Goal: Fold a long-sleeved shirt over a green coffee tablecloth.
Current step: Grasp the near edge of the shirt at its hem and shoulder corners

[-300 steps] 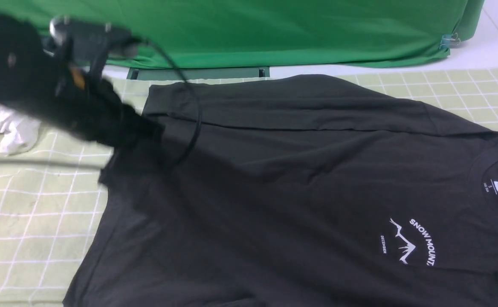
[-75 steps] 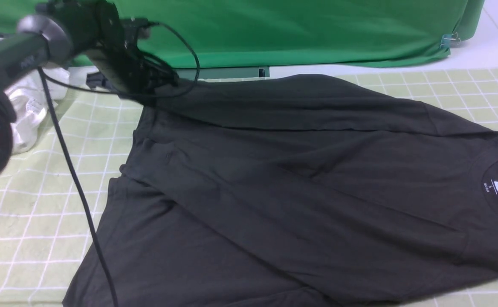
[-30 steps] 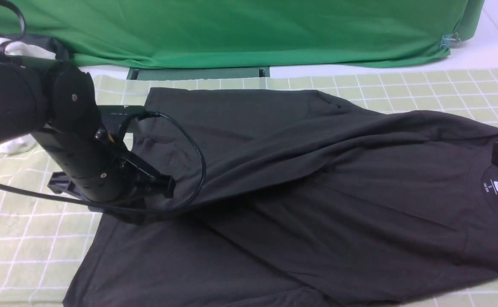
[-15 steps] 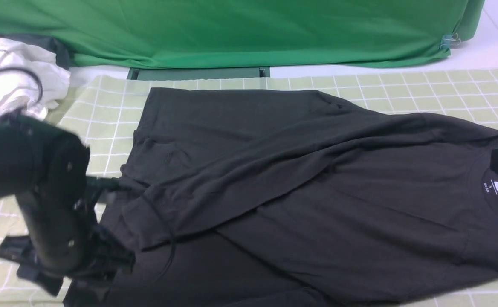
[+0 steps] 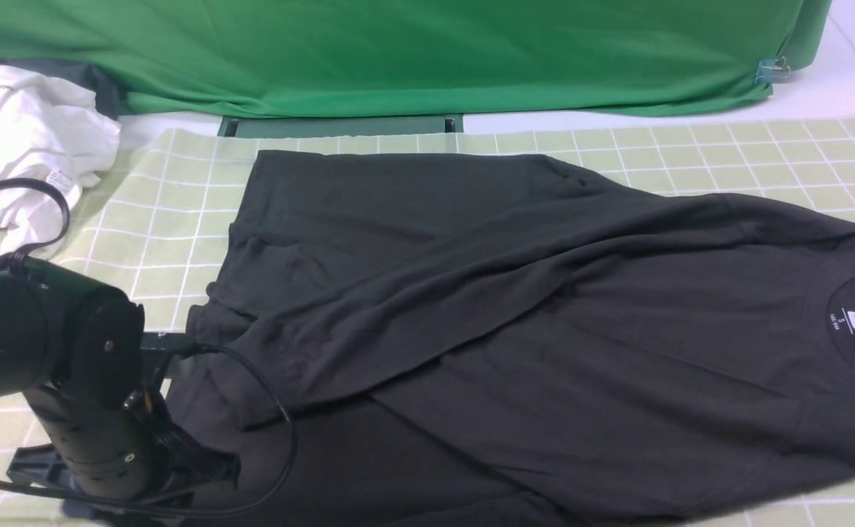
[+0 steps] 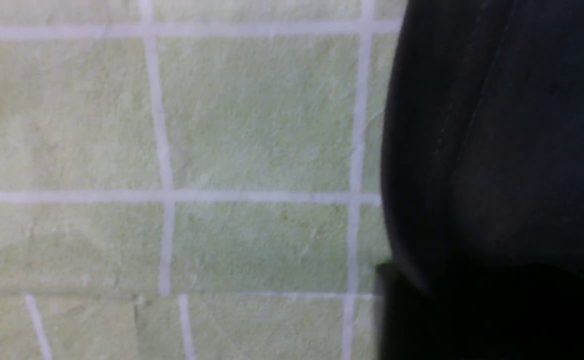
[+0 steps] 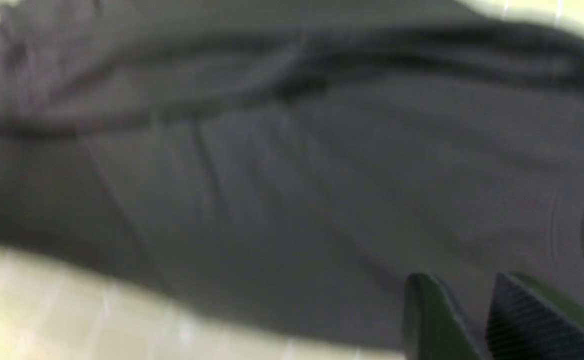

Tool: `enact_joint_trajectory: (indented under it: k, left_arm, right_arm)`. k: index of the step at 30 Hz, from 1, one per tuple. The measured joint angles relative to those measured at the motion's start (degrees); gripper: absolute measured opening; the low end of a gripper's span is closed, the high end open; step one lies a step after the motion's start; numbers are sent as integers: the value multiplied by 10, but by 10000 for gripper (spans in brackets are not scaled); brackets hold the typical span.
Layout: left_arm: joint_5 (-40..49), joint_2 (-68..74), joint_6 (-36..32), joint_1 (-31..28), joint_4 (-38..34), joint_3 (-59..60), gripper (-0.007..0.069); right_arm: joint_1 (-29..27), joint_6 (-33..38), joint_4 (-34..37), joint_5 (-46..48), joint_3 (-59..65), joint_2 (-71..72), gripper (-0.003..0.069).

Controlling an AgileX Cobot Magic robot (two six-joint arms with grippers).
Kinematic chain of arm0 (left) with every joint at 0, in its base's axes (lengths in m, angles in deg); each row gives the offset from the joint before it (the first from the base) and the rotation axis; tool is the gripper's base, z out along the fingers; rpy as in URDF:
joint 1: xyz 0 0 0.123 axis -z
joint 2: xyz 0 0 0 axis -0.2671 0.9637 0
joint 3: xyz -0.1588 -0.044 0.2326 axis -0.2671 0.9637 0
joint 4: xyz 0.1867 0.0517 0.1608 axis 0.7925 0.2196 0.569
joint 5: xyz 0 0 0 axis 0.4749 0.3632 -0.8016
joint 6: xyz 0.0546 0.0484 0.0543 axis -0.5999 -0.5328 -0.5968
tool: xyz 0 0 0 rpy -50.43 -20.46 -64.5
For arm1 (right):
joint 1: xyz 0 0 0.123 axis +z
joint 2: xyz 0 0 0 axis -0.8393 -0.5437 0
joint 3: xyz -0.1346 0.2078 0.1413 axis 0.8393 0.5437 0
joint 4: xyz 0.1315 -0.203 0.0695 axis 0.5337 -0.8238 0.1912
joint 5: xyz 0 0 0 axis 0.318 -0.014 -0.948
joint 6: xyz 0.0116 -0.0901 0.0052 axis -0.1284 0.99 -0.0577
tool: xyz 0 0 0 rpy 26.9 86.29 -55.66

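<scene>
Black long-sleeved shirt [image 5: 544, 329] spread on the green coffee tablecloth [image 5: 142, 219] — one sleeve [image 5: 413, 315] folded across its body.
Bare cloth is left along the shirt's left edge and far side. The left claw [image 5: 208, 468] is set low at the near-left hem; its opening cannot be told. The right claw [image 7: 462, 300] is seen narrowly apart over the collar, nothing between. A white garment [image 5: 25, 124] is heaped far left, before a green backdrop [image 5: 427, 51].
</scene>
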Motion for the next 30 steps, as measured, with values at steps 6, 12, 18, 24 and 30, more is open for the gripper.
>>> enact_joint_trajectory:
  k: [6,12,18,24,30]
  left_arm:
    - [6,-16,-12,0,-3,2,24]
    - [43,-89,-16,0,-11,2,23]
    - [74,-154,-17,0,-14,2,23]
    - [78,-160,-17,0,-14,14,23]
    - [70,-160,-17,0,-17,21,23]
  right_arm:
    - [10,109,44,103,-13,-99,141]
    - [88,134,43,77,8,-168,153]
    - [200,107,-10,-54,81,-245,409]
    - [207,47,-100,-108,107,-303,503]
    - [207,33,-120,-174,108,-368,473]
